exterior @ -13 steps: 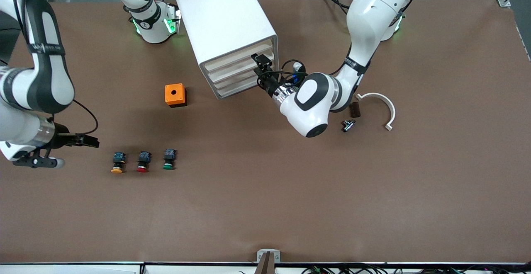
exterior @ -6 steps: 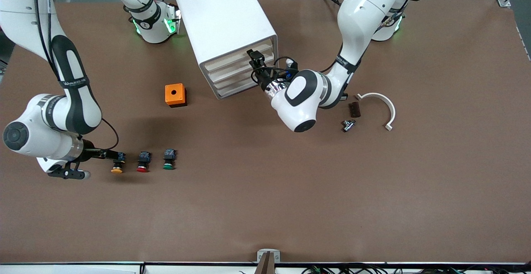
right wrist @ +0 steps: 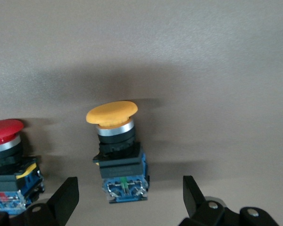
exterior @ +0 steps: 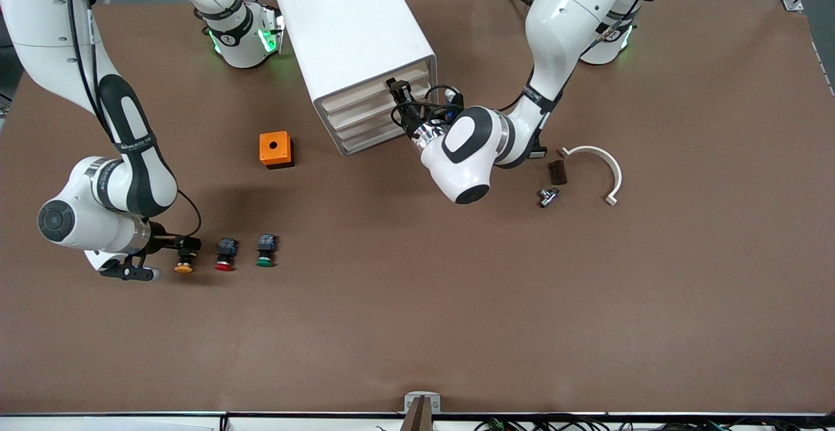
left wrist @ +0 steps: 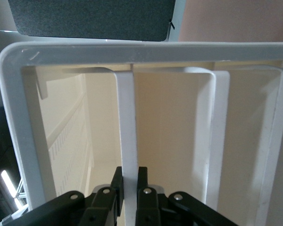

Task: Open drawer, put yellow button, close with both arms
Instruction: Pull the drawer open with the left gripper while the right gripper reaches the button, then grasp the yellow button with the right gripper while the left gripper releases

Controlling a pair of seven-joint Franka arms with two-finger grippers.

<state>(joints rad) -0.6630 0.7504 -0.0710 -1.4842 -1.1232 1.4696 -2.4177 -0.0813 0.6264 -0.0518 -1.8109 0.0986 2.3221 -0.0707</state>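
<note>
The white cabinet (exterior: 355, 27) stands between the arm bases. My left gripper (exterior: 396, 87) is at its drawer fronts. In the left wrist view my left gripper (left wrist: 129, 181) is shut on the thin white front lip of the uppermost drawer (left wrist: 127, 117), which looks closed (exterior: 365, 94). The yellow button (exterior: 184, 265) lies on the table near the right arm's end. My right gripper (exterior: 189, 246) is low over its body. In the right wrist view the button (right wrist: 112, 113) lies with its blue base between the open fingers (right wrist: 66, 197) of my right gripper (right wrist: 129, 202), untouched.
A red button (exterior: 225, 256) and a green button (exterior: 265, 252) lie beside the yellow one; the red one (right wrist: 4, 134) is close to one finger. An orange box (exterior: 276, 149) sits near the cabinet. A white arc (exterior: 603, 165), a brown piece (exterior: 556, 172) and a metal part (exterior: 546, 197) lie toward the left arm's end.
My right arm came down and its open gripper now straddles the yellow button's body. My left gripper moved closer onto the drawer front.
</note>
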